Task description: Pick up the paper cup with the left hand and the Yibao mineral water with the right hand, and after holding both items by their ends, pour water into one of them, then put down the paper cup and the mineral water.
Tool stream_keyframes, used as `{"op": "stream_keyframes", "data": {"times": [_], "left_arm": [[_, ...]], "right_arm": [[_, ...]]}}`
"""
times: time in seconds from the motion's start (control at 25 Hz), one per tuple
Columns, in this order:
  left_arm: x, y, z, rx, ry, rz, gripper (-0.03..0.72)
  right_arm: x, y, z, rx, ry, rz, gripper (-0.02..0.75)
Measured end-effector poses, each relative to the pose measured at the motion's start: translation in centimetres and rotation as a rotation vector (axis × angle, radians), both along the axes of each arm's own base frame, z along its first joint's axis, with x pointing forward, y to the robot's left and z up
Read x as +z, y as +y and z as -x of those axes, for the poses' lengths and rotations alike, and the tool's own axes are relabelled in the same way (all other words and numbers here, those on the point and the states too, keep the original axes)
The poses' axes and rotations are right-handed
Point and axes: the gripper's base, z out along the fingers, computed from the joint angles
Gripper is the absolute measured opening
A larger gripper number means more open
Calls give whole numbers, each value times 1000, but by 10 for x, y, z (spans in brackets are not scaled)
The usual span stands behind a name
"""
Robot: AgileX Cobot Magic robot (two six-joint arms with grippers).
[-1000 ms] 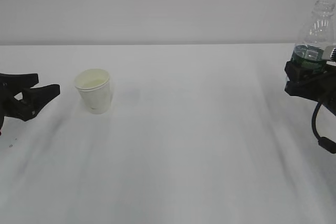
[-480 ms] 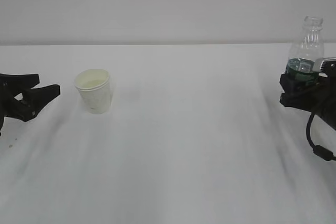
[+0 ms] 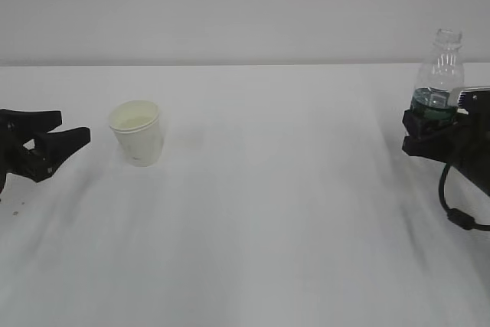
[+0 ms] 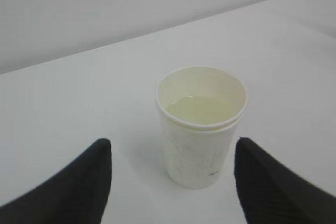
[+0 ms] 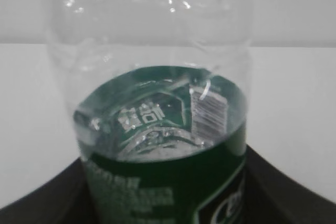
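Upright at the desk's (image 3: pixel 253 212) left, a small white tapered paper cup (image 3: pixel 138 133), light and crushable, stood just beyond the left hand's (image 3: pixel 55 140) parted fingers; the right hand's (image 3: pixel 429 129) fingers clamped a clear ribbed, green-labelled plastic bottle (image 3: pixel 436 78) at far right.

A white paper cup (image 3: pixel 137 133) is standing upright at left, holding pale liquid, while a clear, uncapped, green-labelled bottle (image 3: pixel 438 74) is standing upright at far right.
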Motion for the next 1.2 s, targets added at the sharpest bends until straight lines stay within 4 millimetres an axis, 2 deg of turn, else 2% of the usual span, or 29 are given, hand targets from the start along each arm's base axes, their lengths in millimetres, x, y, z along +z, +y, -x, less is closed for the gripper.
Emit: {"op": "stream_keyframes", "data": {"times": [0.48,0.84,1.2], "left_arm": [[0,0,0,-1,0,0,519],[0,0,0,-1,0,0,519],[0,0,0,-1,0,0,519]], "right_arm": [[-3,-1,-23,-3,-40,-10,462],[-17,-2,-31,-5,-22,-21,462],[-19,-3,-43,-5,-45,-22,462]]}}
